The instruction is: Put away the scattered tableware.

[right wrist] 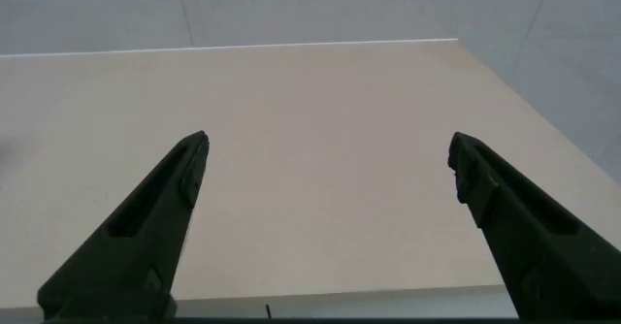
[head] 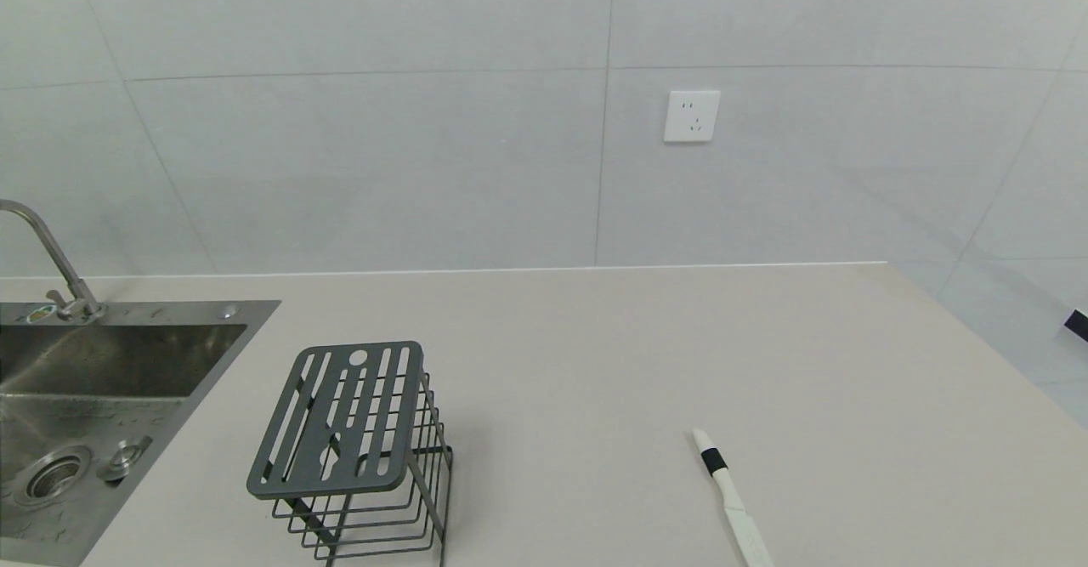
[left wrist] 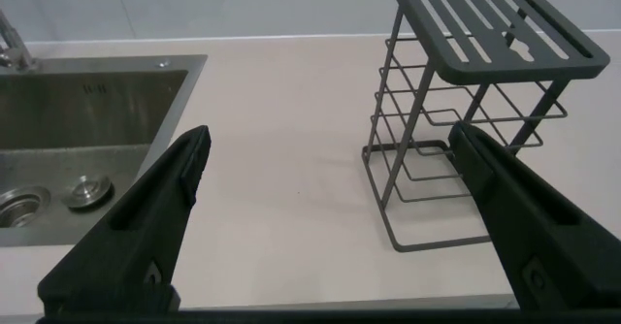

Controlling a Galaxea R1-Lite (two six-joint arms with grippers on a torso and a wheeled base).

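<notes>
rack (head: pixel 348 418): dark grey, slotted top, wire frame | knife (head: pixel 731 499): white, one black band | countertop (head: pixel 637 354): plain pale beige | sink (head: pixel 102 363): silver steel | wall (head: pixel 382 125): light grey tiles, thin seams | socket (head: pixel 691 116): white | left gripper (left wrist: pixel 330 135): black | right gripper (right wrist: pixel 327 142): black

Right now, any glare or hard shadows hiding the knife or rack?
Head view: even light, no harsh glare; the white knife pale against the counter, soft shadow beside the rack, mild sheen in the sink. Left wrist view: no glare on the rack.
</notes>
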